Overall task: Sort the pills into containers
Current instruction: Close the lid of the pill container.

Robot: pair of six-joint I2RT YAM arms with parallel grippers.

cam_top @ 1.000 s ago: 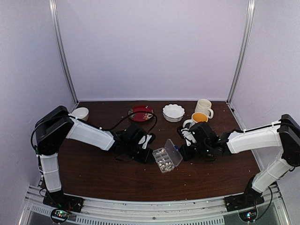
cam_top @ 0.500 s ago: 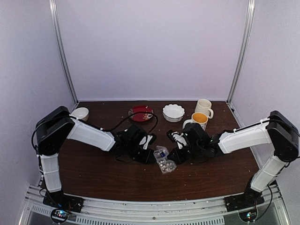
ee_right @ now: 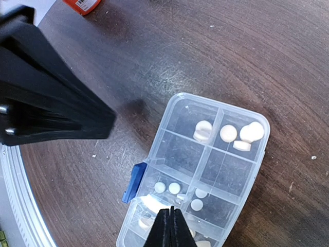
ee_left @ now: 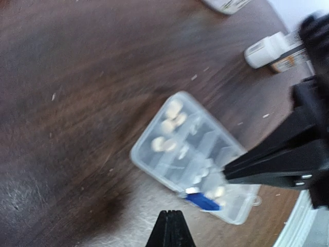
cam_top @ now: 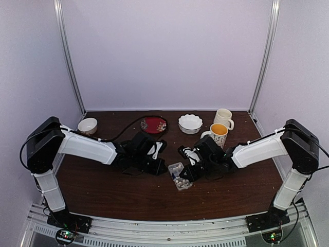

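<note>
The pills (ee_right: 229, 133) lie in several compartments of the clear organizer box (ee_right: 177, 149), which rests flat near the middle of the table (cam_top: 103, 190). In the right wrist view the fullest cells are toward the box's 1 o'clock corner, and a blue latch (ee_right: 134, 181) projects from its 9 o'clock side. Whether the clear lid is down cannot be told. The right gripper (ee_right: 170, 221), jaws clenched on nothing, has its tips over the box's 6 o'clock end and, in the left wrist view, appears to touch it. The left gripper (ee_left: 169, 231), jaws likewise pressed together and empty, hangs just beside the box, at about its 10 o'clock in the overhead view. Likely hazards: a push from the closed tips on a light, unanchored box may skid or tip it, tossing pills across the dividers or onto the table. With both grippers crowded at one box, the fingers may also collide. At 12 o'clock, well apart, stand two mugs (cam_top: 219, 132) and a white bowl (cam_top: 190, 123).
</note>
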